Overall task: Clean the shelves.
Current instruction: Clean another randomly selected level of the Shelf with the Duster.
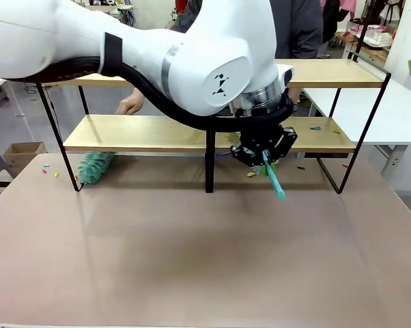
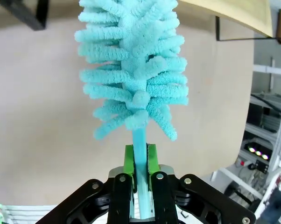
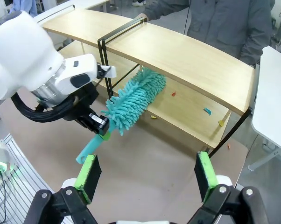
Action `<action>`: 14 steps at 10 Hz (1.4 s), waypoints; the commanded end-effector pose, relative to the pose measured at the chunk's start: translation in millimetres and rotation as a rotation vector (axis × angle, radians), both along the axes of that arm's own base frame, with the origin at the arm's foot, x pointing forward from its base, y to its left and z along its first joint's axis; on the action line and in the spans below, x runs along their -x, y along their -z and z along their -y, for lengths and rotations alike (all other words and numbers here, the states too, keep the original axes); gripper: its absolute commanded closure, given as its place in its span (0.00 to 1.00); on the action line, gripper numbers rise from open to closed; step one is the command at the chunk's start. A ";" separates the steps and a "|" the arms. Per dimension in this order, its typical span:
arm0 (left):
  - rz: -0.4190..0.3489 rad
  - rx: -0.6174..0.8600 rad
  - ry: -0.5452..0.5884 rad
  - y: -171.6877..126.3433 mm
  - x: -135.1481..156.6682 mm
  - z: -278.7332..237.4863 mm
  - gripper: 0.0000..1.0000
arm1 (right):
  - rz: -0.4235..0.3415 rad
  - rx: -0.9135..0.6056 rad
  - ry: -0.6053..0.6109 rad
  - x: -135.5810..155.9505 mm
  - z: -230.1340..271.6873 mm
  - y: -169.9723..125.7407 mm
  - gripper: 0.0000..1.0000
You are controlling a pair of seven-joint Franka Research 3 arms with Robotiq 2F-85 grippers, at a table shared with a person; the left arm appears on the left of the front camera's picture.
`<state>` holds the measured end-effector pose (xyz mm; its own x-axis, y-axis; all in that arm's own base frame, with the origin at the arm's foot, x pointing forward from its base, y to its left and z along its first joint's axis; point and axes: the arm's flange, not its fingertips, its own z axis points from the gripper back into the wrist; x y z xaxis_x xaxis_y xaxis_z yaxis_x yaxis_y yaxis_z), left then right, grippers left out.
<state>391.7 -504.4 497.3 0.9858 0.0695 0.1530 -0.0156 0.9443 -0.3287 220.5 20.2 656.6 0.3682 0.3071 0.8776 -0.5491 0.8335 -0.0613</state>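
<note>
The brown worktop (image 1: 192, 260) is carrying the shelves (image 1: 158, 133) along its far side. Coloured scraps (image 1: 316, 128) are lying on the shelves' lower board, right end. More scraps (image 1: 47, 165) and a teal duster (image 1: 96, 167) are lying by the shelves' left legs.

Teal duster (image 2: 131, 70), light-wood shelves (image 3: 178, 51), taupe table (image 1: 192, 253)

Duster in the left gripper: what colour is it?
The duster is turquoise, fluffy head and handle alike; the left wrist view shows it best.
</note>
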 end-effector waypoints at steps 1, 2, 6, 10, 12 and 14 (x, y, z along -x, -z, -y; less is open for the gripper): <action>-0.088 0.021 0.117 -2.2 -21.5 16.6 0.88 | -0.001 -0.001 -0.001 0.4 0.6 -0.3 0.00; -0.118 0.048 0.153 -1.9 -28.5 27.2 0.88 | -0.001 -0.001 -0.001 0.4 0.6 -0.3 0.00; -0.195 0.100 0.313 -1.5 -40.4 96.0 0.88 | -0.001 -0.001 -0.001 0.4 0.6 -0.3 0.00; -0.280 0.301 0.454 12.6 -46.5 158.6 0.88 | -0.001 -0.001 -0.001 0.4 0.6 -0.3 0.00; -0.305 0.453 0.497 3.0 -44.4 152.7 0.88 | -0.001 -0.001 -0.001 0.4 0.6 -0.3 0.00; -0.317 0.426 0.456 4.6 -53.4 137.3 0.88 | -0.001 -0.001 -0.001 0.4 0.6 -0.3 0.00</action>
